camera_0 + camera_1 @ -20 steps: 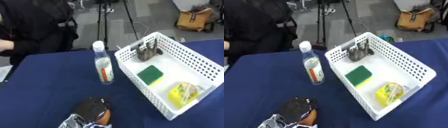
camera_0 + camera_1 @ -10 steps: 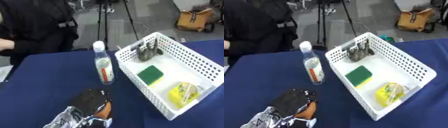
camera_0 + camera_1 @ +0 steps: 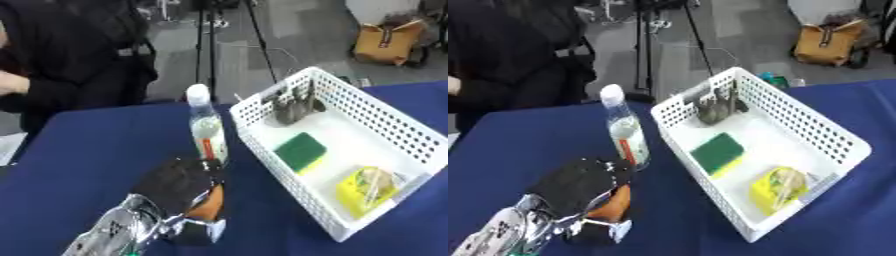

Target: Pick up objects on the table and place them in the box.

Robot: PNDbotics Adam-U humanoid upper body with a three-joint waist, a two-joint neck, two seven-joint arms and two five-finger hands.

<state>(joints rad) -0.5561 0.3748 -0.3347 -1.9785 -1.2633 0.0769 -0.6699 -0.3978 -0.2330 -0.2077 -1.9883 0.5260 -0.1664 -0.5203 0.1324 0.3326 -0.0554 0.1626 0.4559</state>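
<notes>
A clear plastic bottle [image 3: 207, 131] with a white cap and an orange-red label stands upright on the blue table [image 3: 79, 150], just left of the white basket [image 3: 398, 116]. Inside the basket lie a green sponge [image 3: 300, 151], a yellow packet [image 3: 367, 187] and a dark grey object [image 3: 293, 107] at the far end. My left hand [image 3: 175, 182], black on a silver forearm, comes in from the lower left. Its fingertips are just below the bottle's base. An orange shape [image 3: 208, 202] shows under its palm; I cannot make out what it is. My right hand shows in no view.
A person in dark clothes [image 3: 61, 65] sits at the table's far left edge. Beyond the table stand a black tripod [image 3: 210, 45] and a tan bag [image 3: 389, 42] on the grey floor. Blue table surface stretches left of the bottle.
My left hand has moved up from the lower edge toward the bottle and now nearly reaches its base. The bottle and the basket have stayed put.
</notes>
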